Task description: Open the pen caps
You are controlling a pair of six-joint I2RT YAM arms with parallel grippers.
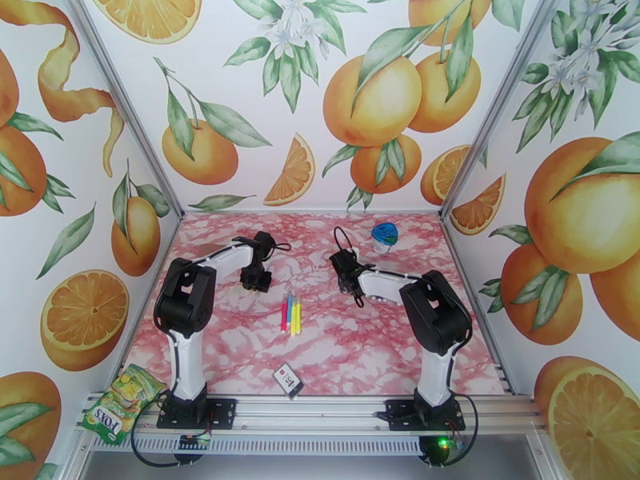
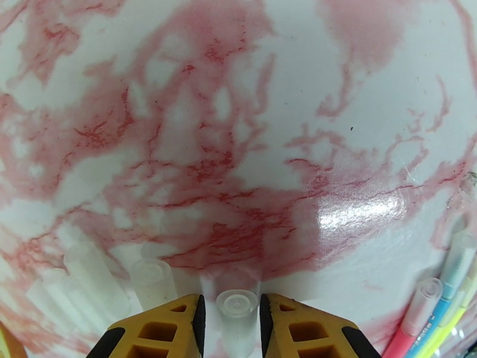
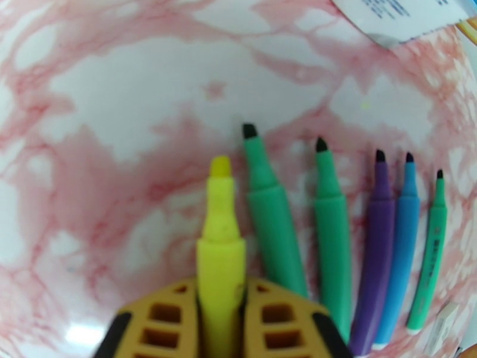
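here the right hand grips a yellow pen, tip outward.

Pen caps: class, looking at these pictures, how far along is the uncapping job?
Done: five bare-tipped pens lie in a row, and loose clear caps lie on the table. In hand: the right hand grips an uncapped yellow pen; a clear cap sits between the fingers of the left hand. Left: a few capped pens.
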